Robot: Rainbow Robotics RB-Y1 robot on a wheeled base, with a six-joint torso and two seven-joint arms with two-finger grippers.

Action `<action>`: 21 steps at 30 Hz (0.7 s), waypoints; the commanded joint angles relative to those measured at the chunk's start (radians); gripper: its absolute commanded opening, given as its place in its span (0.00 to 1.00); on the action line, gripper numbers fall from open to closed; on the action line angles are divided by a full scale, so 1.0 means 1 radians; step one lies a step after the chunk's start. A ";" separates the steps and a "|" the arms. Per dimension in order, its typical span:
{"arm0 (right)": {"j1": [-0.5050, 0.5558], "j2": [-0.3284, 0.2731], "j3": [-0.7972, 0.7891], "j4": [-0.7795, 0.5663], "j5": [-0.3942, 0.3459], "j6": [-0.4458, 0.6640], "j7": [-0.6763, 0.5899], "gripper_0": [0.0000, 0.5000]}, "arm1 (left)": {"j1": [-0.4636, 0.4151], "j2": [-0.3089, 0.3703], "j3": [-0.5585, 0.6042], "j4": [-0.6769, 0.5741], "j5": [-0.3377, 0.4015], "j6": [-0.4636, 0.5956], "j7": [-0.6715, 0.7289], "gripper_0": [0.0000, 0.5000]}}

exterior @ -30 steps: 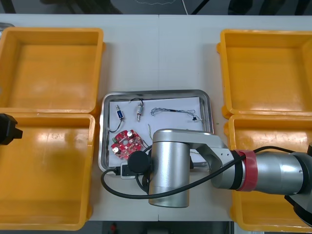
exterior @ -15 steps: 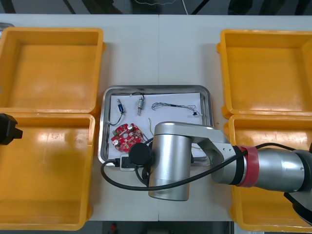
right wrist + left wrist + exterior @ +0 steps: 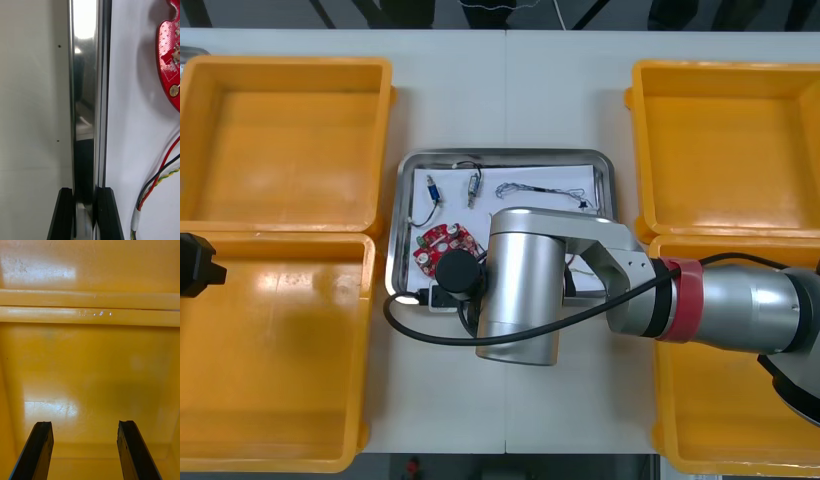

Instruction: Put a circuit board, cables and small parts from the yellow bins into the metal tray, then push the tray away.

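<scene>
The metal tray [image 3: 510,155] lies between the yellow bins, white inside. In it are a round red circuit board [image 3: 442,243], two small metal parts [image 3: 431,188] and a thin cable [image 3: 542,190]. My right arm [image 3: 520,290] reaches over the tray's near edge and hides its gripper there. In the right wrist view my right gripper [image 3: 85,212] is shut on the tray's shiny rim [image 3: 85,93], one finger on each side. The circuit board [image 3: 170,71] and a red, yellow and black cable [image 3: 157,183] lie just inside the rim. My left gripper [image 3: 85,450] hangs open over a yellow bin [image 3: 90,363].
Two yellow bins [image 3: 285,140] stand left of the tray and two [image 3: 725,145] stand right of it. The left arm [image 3: 195,265] is parked at the left edge over the near left bin. Bare table lies beyond the tray's far rim.
The tray has slid away from me toward the far side of the table, with my right arm following it. The left arm has not moved.
</scene>
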 commanded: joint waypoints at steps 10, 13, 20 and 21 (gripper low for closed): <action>-0.182 -0.001 -0.044 0.108 -0.091 -0.038 0.014 0.00 | 0.019 0.042 0.029 -0.034 0.008 0.006 -0.067 1.00; -0.215 0.005 -0.047 0.151 -0.120 -0.056 0.024 0.00 | 0.019 0.042 0.029 -0.034 0.008 0.006 -0.067 1.00; -0.259 0.010 -0.047 0.223 -0.132 -0.121 0.040 0.00 | 0.019 0.042 0.029 -0.034 0.008 0.006 -0.067 1.00; -0.262 0.010 -0.048 0.230 -0.132 -0.127 0.041 0.00 | 0.019 0.042 0.029 -0.034 0.008 0.006 -0.067 1.00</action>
